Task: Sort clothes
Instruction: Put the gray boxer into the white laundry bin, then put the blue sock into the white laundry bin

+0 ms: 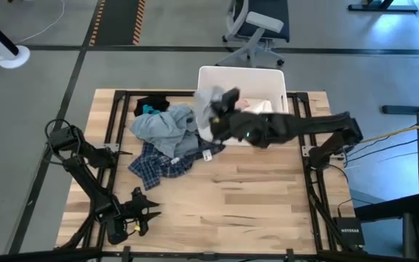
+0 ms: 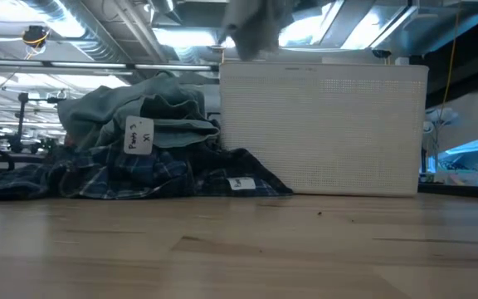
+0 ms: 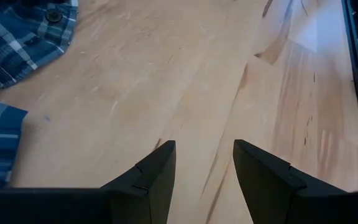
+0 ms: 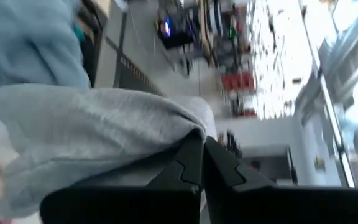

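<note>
A pile of clothes lies at the table's far left: a black and a teal piece, a light blue-grey garment with a white tag, and dark blue plaid cloth spread on the wood. My right gripper is high over the left end of the white bin, shut on a light grey garment. My left gripper waits open low at the near left, with bare table between its fingers. My right gripper pinches a bunched fold of the light grey garment between its two shut fingers. The fingers reach in from the table's right, only slightly tilted down. The cloth is lifted and hangs slack below them, its lower end just above the bin's rim.
The white bin stands at the far middle, with pale cloth inside. The plaid cloth's edge lies ahead of my left gripper. Bare wood fills the near and right parts of the table.
</note>
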